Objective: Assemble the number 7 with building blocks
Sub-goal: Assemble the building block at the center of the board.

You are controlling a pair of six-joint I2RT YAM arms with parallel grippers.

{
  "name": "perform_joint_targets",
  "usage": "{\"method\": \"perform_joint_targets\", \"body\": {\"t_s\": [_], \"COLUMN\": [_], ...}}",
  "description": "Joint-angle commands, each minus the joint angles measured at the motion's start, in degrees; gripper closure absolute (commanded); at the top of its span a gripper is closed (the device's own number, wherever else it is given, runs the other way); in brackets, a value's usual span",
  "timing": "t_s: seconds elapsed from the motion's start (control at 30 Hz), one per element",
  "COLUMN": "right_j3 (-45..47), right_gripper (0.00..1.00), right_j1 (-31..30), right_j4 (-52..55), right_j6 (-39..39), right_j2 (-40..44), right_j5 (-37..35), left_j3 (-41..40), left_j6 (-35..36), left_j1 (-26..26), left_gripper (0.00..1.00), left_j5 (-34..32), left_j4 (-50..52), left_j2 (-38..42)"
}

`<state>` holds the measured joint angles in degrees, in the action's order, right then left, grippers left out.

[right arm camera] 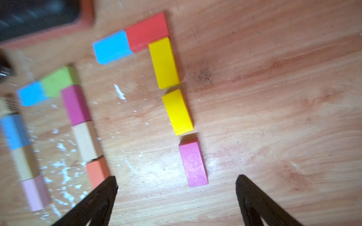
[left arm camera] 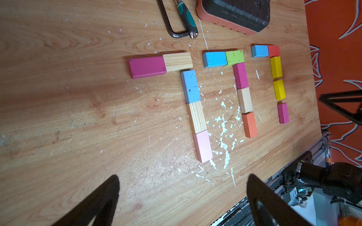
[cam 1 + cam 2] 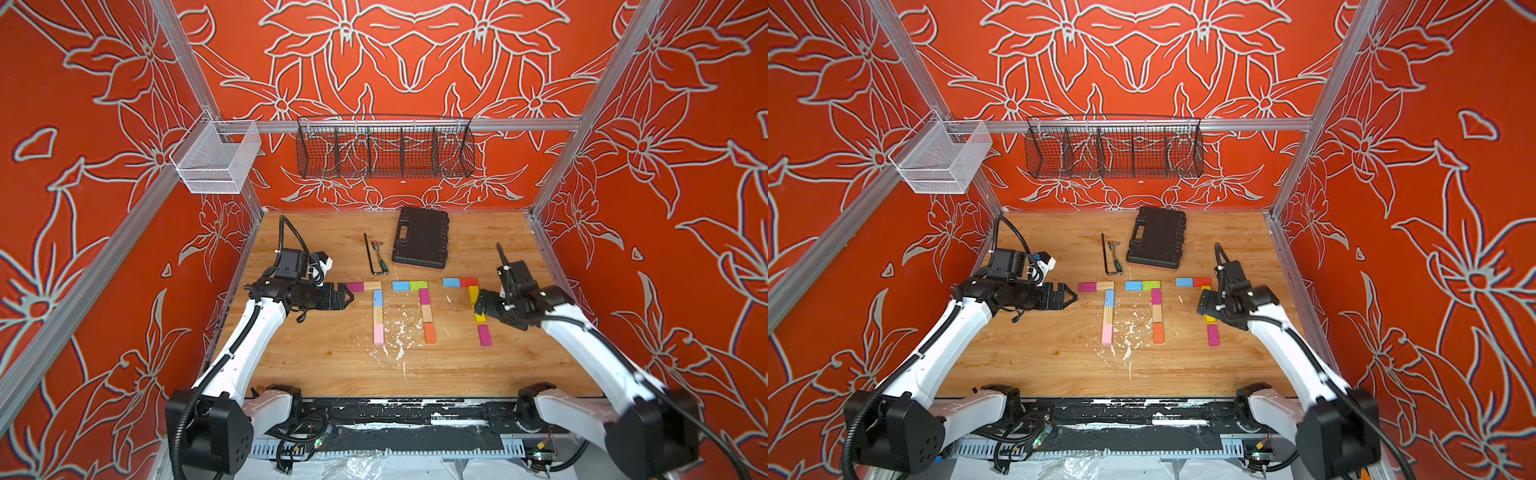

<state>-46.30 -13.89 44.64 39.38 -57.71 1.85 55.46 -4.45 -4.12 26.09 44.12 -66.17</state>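
Observation:
Three flat sevens of building blocks lie side by side on the wooden table [image 3: 316, 365]. The rightmost number 7 has a blue block [image 3: 451, 282] and a red block [image 3: 468, 282] across the top, with two yellow blocks [image 1: 164, 62] [image 1: 177, 112] and a magenta block [image 3: 484, 336] [image 1: 194, 164] running down it. My right gripper [image 3: 479, 302] [image 1: 176, 178] hovers open over the yellow blocks and holds nothing. The left gripper [image 3: 349, 296] [image 2: 182, 176] is open and empty, just left of the leftmost seven's magenta block [image 3: 355, 286].
A black case [image 3: 420, 239], a hex key [image 3: 368, 253] and a green-handled screwdriver [image 3: 384, 268] lie behind the sevens. White flecks [image 3: 399, 332] dot the table's middle. A black wire basket [image 3: 384, 147] and a white mesh basket [image 3: 216, 160] hang on the rail.

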Motion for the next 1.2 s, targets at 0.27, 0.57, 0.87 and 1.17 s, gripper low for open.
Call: {"method": "perform_joint_targets", "body": {"t_s": [0.27, 0.57, 0.87, 1.17], "right_j3": [10.97, 15.93, 20.06, 21.51], "right_gripper": [0.03, 0.03, 0.03, 0.03], "right_j1": [2.46, 2.82, 3.84, 5.11], "right_j4": [1.1, -6.75, -13.32, -15.54], "right_j6": [36.78, 36.36, 35.8, 35.16], "right_j2": [11.24, 3.35, 2.72, 0.63], "right_j5": [8.85, 13.65, 12.13, 12.83], "left_j3": [0.48, 0.44, 0.44, 0.44], "left_j6": [0.92, 0.93, 0.94, 0.93], "left_j1": [0.34, 0.54, 0.61, 0.76], "left_gripper": [0.02, 0.02, 0.02, 0.02], "left_j5": [0.19, -0.17, 0.04, -0.09], "left_j4": [0.95, 1.01, 0.88, 0.88], "left_j2": [0.19, 0.25, 0.0, -0.12]}}
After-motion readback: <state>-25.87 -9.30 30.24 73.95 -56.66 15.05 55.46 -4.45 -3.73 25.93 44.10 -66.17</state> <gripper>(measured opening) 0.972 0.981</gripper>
